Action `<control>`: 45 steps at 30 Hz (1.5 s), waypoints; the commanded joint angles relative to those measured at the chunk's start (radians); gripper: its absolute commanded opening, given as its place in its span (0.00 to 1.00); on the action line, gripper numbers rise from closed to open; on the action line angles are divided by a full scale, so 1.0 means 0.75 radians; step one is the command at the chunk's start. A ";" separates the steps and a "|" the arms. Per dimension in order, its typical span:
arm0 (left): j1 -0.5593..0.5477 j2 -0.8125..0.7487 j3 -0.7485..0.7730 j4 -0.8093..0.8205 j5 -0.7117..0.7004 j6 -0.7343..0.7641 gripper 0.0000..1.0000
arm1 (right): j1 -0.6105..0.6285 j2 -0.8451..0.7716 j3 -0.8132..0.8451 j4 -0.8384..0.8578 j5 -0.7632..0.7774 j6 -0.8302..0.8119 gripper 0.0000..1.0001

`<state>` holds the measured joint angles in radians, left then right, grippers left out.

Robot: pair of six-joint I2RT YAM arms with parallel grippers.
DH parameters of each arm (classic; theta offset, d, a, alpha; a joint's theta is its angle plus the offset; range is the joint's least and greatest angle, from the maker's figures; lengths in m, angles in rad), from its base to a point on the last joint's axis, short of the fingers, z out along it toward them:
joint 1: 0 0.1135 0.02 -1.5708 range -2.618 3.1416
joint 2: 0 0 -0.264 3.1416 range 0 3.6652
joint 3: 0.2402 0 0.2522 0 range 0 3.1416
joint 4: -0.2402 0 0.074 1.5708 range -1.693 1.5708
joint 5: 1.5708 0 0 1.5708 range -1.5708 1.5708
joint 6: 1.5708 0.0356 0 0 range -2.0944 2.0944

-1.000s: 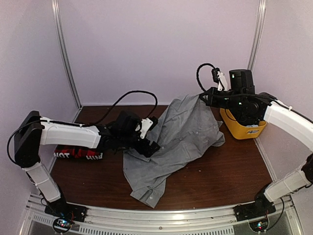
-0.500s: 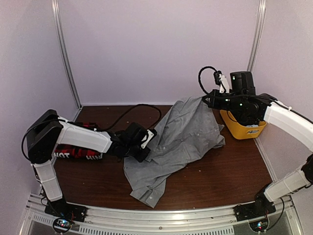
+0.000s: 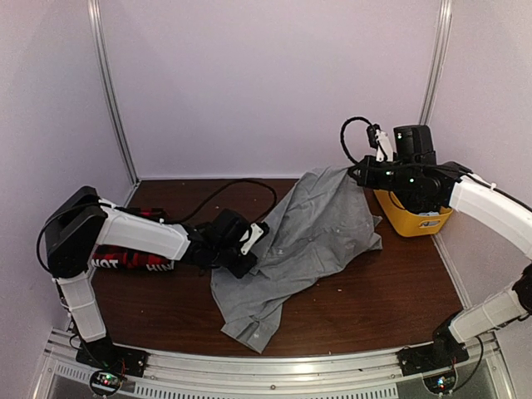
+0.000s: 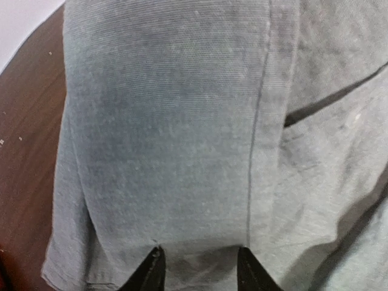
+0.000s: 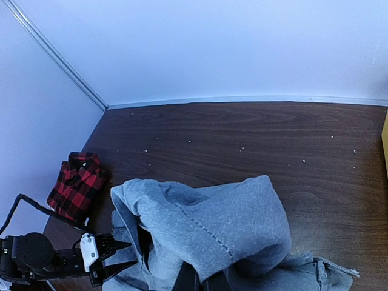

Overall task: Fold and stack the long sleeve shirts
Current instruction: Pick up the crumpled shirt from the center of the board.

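Observation:
The grey shirt (image 3: pixel 312 237) lies crumpled across the middle of the table, one corner lifted at the back right. My right gripper (image 3: pixel 356 172) is shut on that raised corner, and in the right wrist view (image 5: pixel 203 282) the cloth (image 5: pixel 230 230) drapes over its fingers. My left gripper (image 3: pixel 256 248) is low at the shirt's left edge with its jaws apart. In the left wrist view (image 4: pixel 200 268) grey cloth (image 4: pixel 182 133) fills the frame between and beyond the fingertips. The red-and-black plaid shirt (image 3: pixel 133 260) lies folded at the left, partly under my left arm, and also shows in the right wrist view (image 5: pixel 76 185).
A yellow plastic bin (image 3: pixel 413 218) stands at the back right, just behind my right arm. A black cable (image 3: pixel 224 187) loops over the table's back left. Pale walls enclose the table on three sides; a metal rail runs along the front.
My left arm has dropped lower and pushed its gripper against the shirt's left edge. My right gripper has shifted slightly right with the held corner.

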<state>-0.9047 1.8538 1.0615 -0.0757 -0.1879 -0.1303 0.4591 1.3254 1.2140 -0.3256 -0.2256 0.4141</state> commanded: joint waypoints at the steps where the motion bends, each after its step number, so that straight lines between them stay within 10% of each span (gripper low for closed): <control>1: -0.004 -0.086 -0.038 0.065 0.164 0.003 0.48 | -0.016 -0.045 -0.029 0.023 0.002 -0.018 0.00; 6: -0.012 -0.057 -0.044 0.057 0.140 0.002 0.69 | -0.023 -0.044 -0.044 0.035 -0.013 -0.017 0.00; 17: -0.056 0.055 0.027 -0.069 -0.046 0.026 0.74 | -0.036 -0.044 -0.044 0.033 -0.022 -0.020 0.00; 39: -0.053 0.080 0.077 0.060 -0.074 0.029 0.00 | -0.054 -0.038 -0.082 0.053 -0.053 -0.023 0.00; 45: -0.016 0.014 0.072 -0.006 -0.088 0.035 0.00 | -0.063 -0.057 -0.056 0.001 -0.021 -0.048 0.00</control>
<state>-0.9401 1.8969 1.0958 -0.0769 -0.2539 -0.1123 0.4225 1.3182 1.1576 -0.3176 -0.2588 0.3996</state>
